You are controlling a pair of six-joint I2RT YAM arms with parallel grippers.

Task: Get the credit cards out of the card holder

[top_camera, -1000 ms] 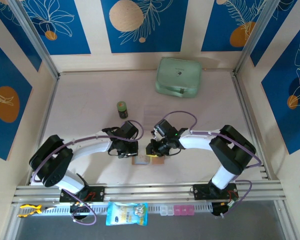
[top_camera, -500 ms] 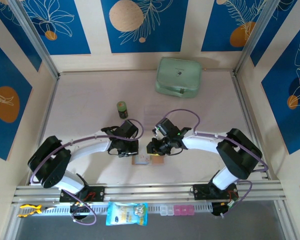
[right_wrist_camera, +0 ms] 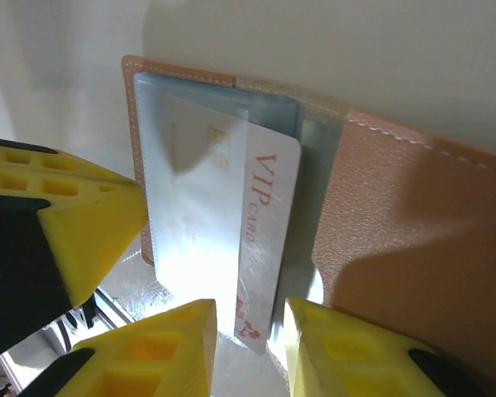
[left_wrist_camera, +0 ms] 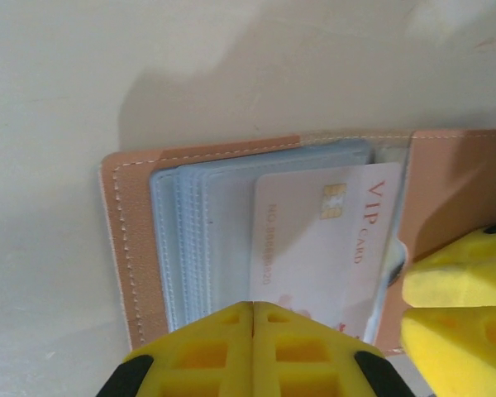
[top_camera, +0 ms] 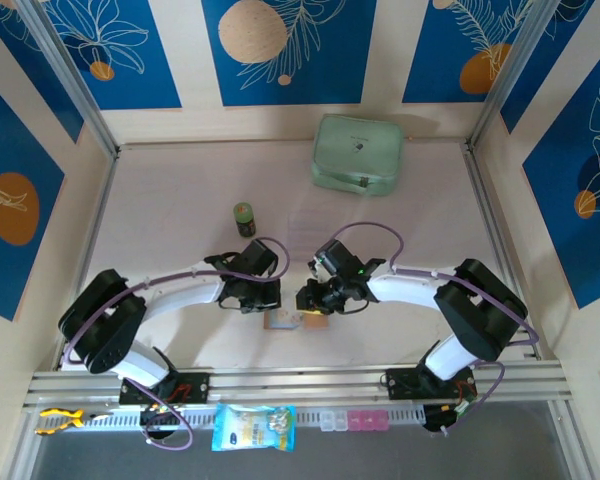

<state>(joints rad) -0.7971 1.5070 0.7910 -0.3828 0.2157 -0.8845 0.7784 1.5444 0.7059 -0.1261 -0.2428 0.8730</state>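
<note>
The tan card holder lies open on the table between my two grippers. In the left wrist view its clear sleeves sit against the tan cover, and a pale pink credit card marked VIP CARD sticks partway out of one sleeve. My left gripper is shut, its yellow tips pressed together on the sleeves' near edge. My right gripper is open, its fingers standing either side of the card's free corner with a gap on both sides. The holder's other flap lies to the right.
A mint-green case sits at the back of the table. A small green bottle stands behind the left gripper. A blue packet and a pink-and-clear pill box lie on the front rail below the arms.
The right gripper's jaws have spread a little wider around the card's corner, and the right arm has shifted slightly. The left gripper has stayed shut in place.
</note>
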